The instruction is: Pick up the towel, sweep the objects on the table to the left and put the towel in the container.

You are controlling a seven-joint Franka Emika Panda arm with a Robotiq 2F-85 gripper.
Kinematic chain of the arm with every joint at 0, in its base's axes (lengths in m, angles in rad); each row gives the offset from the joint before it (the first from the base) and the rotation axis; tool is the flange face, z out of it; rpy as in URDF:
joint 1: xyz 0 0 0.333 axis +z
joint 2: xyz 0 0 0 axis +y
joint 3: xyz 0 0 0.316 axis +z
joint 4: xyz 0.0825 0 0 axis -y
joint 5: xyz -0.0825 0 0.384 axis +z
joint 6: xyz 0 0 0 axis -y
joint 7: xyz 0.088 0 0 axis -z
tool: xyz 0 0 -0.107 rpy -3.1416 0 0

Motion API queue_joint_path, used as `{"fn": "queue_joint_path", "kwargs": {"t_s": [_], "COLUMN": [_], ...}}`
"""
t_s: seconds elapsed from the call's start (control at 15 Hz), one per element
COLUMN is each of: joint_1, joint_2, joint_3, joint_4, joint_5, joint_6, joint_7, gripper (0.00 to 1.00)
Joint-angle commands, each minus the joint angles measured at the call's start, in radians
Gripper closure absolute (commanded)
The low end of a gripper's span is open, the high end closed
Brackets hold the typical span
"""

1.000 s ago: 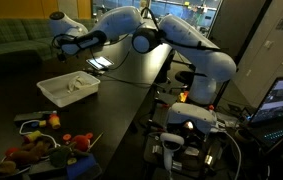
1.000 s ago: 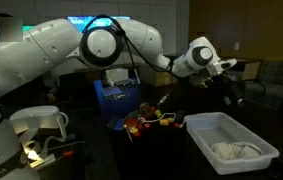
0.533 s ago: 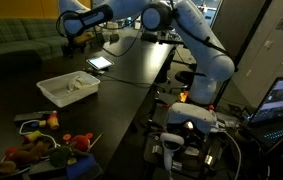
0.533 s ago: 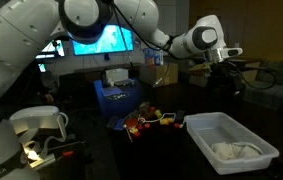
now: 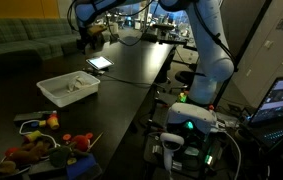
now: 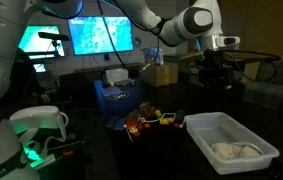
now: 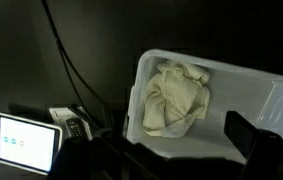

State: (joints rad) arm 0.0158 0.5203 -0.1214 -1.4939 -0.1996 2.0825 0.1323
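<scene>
The claw (image 6: 213, 68) hangs high above the dark surface (image 5: 131, 85), its jaws spread wide and holding nothing. In the wrist view one dark finger (image 7: 259, 140) shows at the lower right, with open space across to the other side, and nothing lies between them or touches them. Well below the claw sits the white container (image 7: 251, 95), a shallow rectangular bin with a rim. The towel (image 7: 173, 98) lies crumpled inside it, a pale bunched cloth resting against one end of the bin, apart from the claw. In both exterior views the towel shows as a light heap within the container's walls (image 5: 78, 84) (image 6: 231, 150). Beside the container, and also below the claw, a tablet (image 7: 25, 141) lies flat on the surface with its screen lit. A small pale item sits just beside it, too blurred to name. Thin dark cables (image 7: 66, 60) run across the surface near the tablet. The objects (image 5: 41, 145), a cluster of red, orange and yellow toy-like pieces, lie gathered at one end of the surface, well apart from the claw, with the container between them and it. In an exterior view they sit close to a blue box (image 6: 116, 100) beyond the container's end.
</scene>
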Motion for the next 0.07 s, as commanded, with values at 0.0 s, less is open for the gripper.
{"fn": "queue_joint_path", "kwargs": {"t_s": [0.0], "joint_1": [-0.011], "joint_2": [-0.036], "joint_3": [0.010], "joint_4": [-0.044], "joint_5": [-0.005], "joint_6": [-0.003], "joint_7": [-0.007], "gripper": [0.00]}}
